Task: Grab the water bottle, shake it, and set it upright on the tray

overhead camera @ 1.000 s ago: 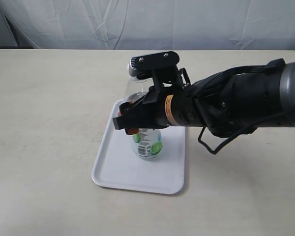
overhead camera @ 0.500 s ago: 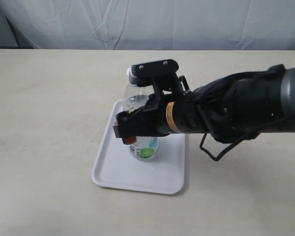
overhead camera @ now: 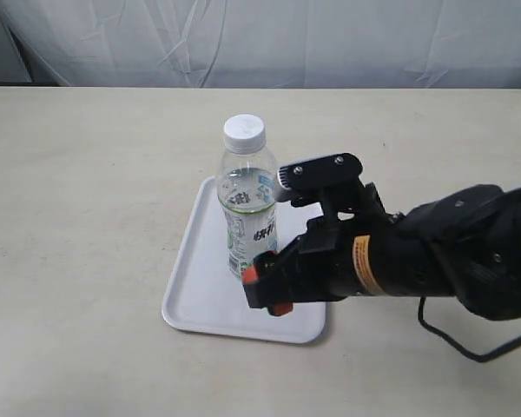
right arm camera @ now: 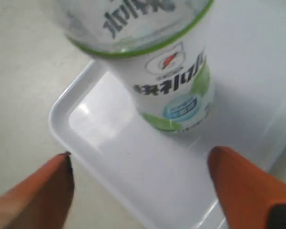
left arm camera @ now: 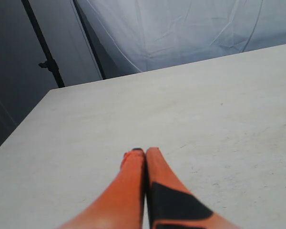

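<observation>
The water bottle (overhead camera: 247,195), clear with a white cap and a white-and-green label, stands upright on the white tray (overhead camera: 200,295). My right gripper (overhead camera: 265,291) is open, drawn back from the bottle toward the tray's near right corner, with nothing between its orange fingers. In the right wrist view the bottle (right arm camera: 169,81) stands on the tray (right arm camera: 181,186) beyond the spread fingertips (right arm camera: 238,176). My left gripper (left arm camera: 144,152) is shut with nothing in it, over bare tabletop; it does not show in the exterior view.
The tray lies on a pale beige table (overhead camera: 87,174). A white cloth backdrop (overhead camera: 286,39) hangs along the far edge. The left wrist view shows a dark stand (left arm camera: 47,62) beyond the table edge.
My right gripper has let go of the bottle, opened, and pulled back and down toward the near right. The bottle now stands free on the tray.
</observation>
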Robot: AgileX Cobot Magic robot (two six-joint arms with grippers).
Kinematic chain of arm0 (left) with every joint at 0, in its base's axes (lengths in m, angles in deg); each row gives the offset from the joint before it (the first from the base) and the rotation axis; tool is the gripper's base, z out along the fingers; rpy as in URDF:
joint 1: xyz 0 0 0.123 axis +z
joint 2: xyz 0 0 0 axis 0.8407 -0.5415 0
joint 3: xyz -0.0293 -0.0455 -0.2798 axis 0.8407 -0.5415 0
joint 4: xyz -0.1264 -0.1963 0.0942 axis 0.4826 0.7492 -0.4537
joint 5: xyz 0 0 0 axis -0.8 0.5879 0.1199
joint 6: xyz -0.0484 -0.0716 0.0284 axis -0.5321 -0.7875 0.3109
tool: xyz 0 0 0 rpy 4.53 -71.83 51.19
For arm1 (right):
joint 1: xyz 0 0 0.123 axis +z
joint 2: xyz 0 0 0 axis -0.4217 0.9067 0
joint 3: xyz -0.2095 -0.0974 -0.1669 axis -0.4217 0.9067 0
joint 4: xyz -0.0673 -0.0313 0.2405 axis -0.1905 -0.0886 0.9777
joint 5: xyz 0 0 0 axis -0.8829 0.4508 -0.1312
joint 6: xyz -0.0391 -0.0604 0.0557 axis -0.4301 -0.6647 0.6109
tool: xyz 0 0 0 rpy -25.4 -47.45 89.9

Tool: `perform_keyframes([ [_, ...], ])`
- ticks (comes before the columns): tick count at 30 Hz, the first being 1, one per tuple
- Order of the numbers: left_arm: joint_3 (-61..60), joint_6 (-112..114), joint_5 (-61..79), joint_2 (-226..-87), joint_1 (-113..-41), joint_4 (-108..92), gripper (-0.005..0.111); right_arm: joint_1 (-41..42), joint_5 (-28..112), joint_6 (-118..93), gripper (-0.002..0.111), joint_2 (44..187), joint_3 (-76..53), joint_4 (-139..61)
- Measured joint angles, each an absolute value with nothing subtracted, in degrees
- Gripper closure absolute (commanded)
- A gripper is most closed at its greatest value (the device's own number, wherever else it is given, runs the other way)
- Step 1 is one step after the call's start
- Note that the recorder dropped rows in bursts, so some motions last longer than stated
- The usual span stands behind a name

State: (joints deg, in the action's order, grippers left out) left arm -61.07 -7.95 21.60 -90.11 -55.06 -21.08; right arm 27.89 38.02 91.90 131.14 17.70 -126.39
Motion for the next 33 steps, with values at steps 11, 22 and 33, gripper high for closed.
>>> perform_keyframes([
  [11,-61.1,-7.9,21.6,-90.1,-55.1,-21.1,0.107,27.9,21.6,102.6,0.107,112.5,23.9,-135.6],
  [22,-61.1,-7.9,21.6,-90.1,-55.1,-21.1,0.107,27.9,11.3,106.0,0.107,97.6,23.9,-137.9],
  [33,-61.1,-7.9,21.6,-90.1,-55.1,-21.1,0.107,2.5,25.8,101.0,0.107,67.6,33.2,-138.6],
])
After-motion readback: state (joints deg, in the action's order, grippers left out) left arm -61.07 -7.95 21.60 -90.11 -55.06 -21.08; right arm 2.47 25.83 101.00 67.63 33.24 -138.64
